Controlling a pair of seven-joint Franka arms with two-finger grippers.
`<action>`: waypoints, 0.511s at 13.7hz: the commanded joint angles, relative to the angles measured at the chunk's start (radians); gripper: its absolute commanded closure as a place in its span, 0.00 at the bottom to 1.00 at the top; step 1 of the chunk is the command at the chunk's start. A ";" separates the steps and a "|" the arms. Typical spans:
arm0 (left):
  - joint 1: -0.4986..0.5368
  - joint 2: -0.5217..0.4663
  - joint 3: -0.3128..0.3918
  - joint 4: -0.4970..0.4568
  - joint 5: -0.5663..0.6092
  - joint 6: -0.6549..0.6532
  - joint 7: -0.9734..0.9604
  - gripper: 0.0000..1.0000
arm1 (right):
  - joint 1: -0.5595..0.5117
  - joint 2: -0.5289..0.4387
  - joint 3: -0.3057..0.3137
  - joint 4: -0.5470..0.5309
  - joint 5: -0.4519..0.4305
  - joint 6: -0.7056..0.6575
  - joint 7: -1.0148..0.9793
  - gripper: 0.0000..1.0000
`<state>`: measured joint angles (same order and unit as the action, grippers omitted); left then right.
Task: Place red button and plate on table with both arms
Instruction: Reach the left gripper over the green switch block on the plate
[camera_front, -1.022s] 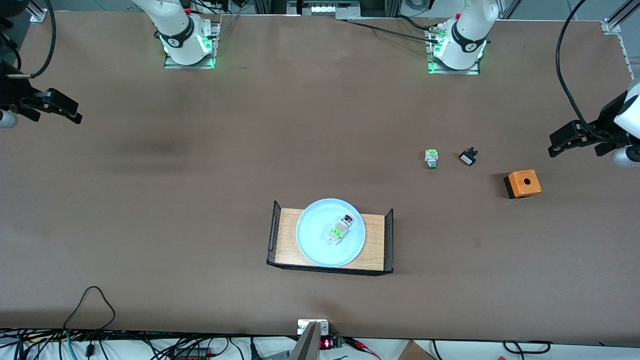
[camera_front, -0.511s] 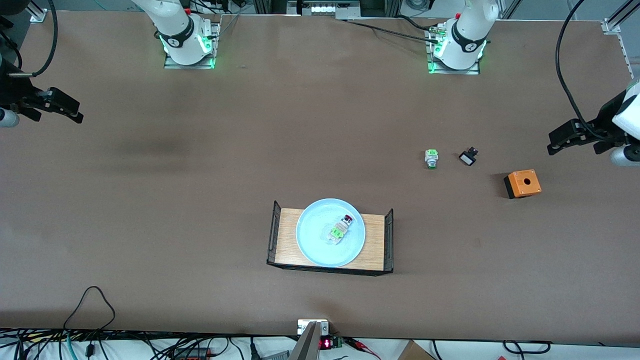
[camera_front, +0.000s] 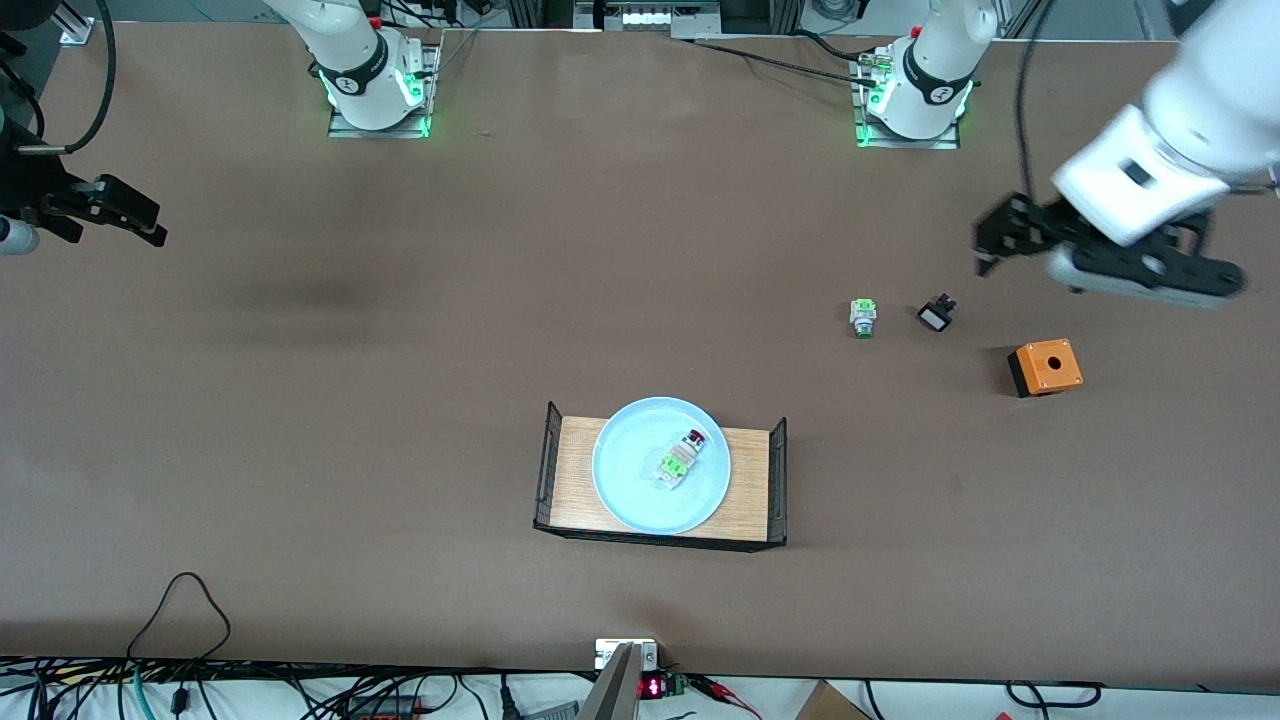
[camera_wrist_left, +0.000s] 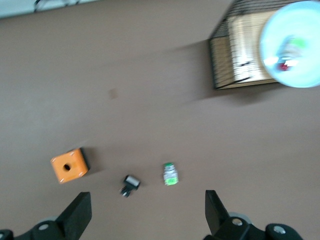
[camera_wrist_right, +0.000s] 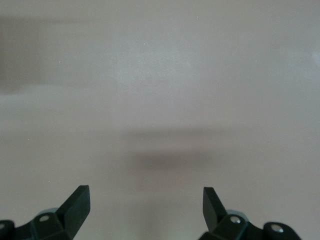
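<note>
The red button (camera_front: 686, 453) lies on its side in the light blue plate (camera_front: 625, 480), which rests on a wooden tray on the brown table (camera_front: 400, 400). In the left wrist view the plate (camera_wrist_left: 306, 75) and the red button (camera_wrist_left: 289, 55) show far off. My left gripper (camera_front: 992, 245) hangs open in the air over the table toward the left arm's end, high above and to the side of a small black-and-white part; its fingers (camera_wrist_left: 80, 207) hold nothing. My right gripper (camera_front: 150, 225) waits open over the right arm's end of the table, and the right gripper (camera_wrist_right: 145, 197) has only bare tabletop under it.
The wooden tray (camera_front: 575, 480) has black wire ends. A green-capped switch (camera_front: 863, 317), the black-and-white part (camera_front: 936, 315) and an orange box (camera_front: 1046, 367) lie toward the left arm's end; the left wrist view shows the switch (camera_wrist_left: 170, 174), part (camera_wrist_left: 130, 184) and box (camera_wrist_left: 70, 165).
The left arm has swung in from the table's end toward the middle, its gripper now higher and still far above the black-and-white part. The right arm and the objects have not moved.
</note>
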<state>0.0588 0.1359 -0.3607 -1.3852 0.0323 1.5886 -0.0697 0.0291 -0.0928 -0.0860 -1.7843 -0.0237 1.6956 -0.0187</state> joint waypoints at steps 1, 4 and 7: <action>-0.042 0.071 -0.043 0.083 -0.009 0.097 -0.001 0.00 | 0.003 0.016 0.002 0.023 -0.001 -0.022 0.000 0.00; -0.137 0.149 -0.040 0.103 -0.003 0.244 0.001 0.00 | 0.008 0.016 0.002 0.023 -0.001 -0.022 0.002 0.00; -0.203 0.258 -0.040 0.103 -0.002 0.478 0.001 0.00 | 0.000 0.018 -0.001 0.020 -0.019 -0.024 0.014 0.00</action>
<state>-0.1000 0.3011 -0.4037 -1.3428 0.0323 1.9732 -0.0730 0.0309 -0.0843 -0.0842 -1.7839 -0.0288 1.6944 -0.0181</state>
